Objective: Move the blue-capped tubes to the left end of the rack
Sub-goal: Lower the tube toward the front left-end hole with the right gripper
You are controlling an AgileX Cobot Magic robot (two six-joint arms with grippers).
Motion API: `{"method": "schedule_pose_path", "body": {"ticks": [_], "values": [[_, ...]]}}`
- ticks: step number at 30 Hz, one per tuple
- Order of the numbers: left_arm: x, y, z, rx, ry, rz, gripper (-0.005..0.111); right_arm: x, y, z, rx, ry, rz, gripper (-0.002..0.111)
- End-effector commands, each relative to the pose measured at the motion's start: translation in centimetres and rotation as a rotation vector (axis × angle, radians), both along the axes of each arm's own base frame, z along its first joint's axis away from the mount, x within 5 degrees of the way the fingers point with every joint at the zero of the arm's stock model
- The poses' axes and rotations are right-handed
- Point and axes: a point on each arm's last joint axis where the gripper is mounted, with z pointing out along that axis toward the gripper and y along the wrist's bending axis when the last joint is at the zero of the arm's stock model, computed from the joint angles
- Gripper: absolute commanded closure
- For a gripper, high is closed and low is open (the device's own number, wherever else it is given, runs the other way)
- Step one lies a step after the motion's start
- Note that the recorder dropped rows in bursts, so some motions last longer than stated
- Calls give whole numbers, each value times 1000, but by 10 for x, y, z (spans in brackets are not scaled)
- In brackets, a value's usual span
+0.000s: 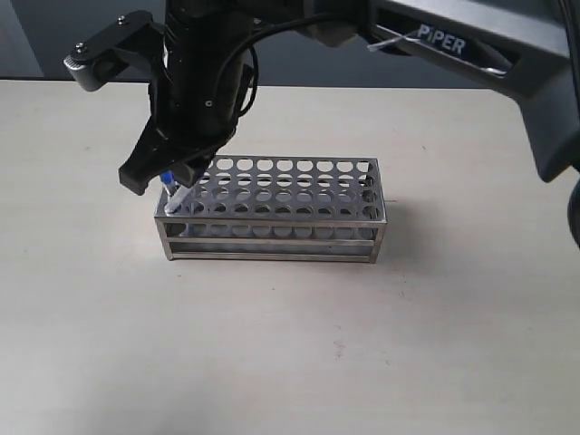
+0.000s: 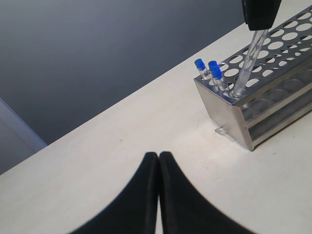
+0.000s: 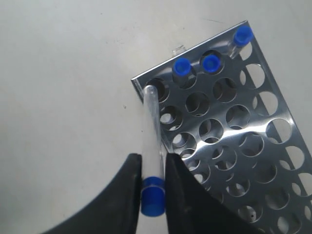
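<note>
PiPER lettering [image 1: 442,42] on arm [image 1: 536,65] above rack [image 1: 272,218]

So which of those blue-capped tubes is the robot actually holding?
The tilted tube pinched in the right gripper, its tip at a corner hole of the rack. The other three tubes stand free in the end row.

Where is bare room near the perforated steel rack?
Bare beige table in front and right of the steel rack. Crowded at its left end: three clear blue-capped tubes seated, right gripper holding the fourth tube.
</note>
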Motion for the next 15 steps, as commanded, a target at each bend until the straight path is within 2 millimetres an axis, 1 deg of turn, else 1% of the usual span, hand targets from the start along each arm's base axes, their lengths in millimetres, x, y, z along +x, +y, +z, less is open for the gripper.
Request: {"method": "schedule_pose_path", "body": {"ticks": [1,15], "values": [[0,-1,2,-5,-9,-7,106,-2,1,-1,8,13,18,109],[0,-1,2,-5,-9,-7,106,1,-1,-1,-14,-21,28,109]]}}
